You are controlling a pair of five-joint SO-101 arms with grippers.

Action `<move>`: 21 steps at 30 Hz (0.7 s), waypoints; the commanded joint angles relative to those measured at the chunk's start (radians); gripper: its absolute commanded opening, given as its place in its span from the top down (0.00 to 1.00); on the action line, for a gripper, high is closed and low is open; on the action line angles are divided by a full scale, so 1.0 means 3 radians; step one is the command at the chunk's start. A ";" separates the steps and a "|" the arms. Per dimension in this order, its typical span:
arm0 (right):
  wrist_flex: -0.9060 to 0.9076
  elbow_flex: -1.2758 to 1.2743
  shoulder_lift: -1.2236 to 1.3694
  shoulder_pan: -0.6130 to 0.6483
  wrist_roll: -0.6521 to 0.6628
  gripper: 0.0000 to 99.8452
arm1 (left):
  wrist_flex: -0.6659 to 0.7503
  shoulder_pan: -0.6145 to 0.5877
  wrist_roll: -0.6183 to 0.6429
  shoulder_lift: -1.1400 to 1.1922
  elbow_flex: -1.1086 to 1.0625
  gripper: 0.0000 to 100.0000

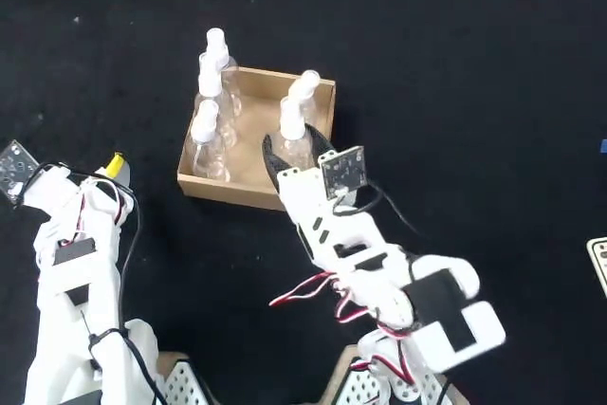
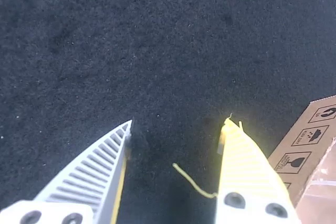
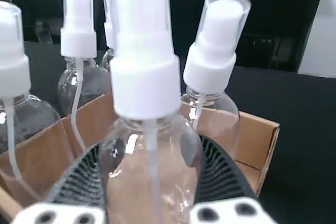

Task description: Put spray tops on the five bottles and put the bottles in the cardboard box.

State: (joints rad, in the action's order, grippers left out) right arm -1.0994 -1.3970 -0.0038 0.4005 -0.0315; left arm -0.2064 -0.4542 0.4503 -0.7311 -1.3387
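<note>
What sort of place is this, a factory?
Probably a small robotics lab or test bench rather than a factory: a left arm and a right arm, both small, white and trailing loose wires, stand at a table covered in black cloth, with spray bottles in a cardboard box.

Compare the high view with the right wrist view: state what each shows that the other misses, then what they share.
The high view adds the left gripper, beside the cardboard box over the black table, and the box's full outline. The right wrist view adds the dip tube inside the gripped bottle and the room behind the table. Both share the right gripper closed around that bottle, its spray top, and the neighbouring bottles, also capped, at the box.
</note>
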 commanded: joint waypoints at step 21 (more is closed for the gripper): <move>-0.0184 -0.0059 0.0008 0.0133 0.0000 0.84 | 0.0092 0.0003 0.0010 0.0005 0.0023 0.75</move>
State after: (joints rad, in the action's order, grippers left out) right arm -1.1193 -1.4139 0.0100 0.4219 -0.0330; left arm -0.2064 -0.4542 0.4503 -0.7311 -1.3387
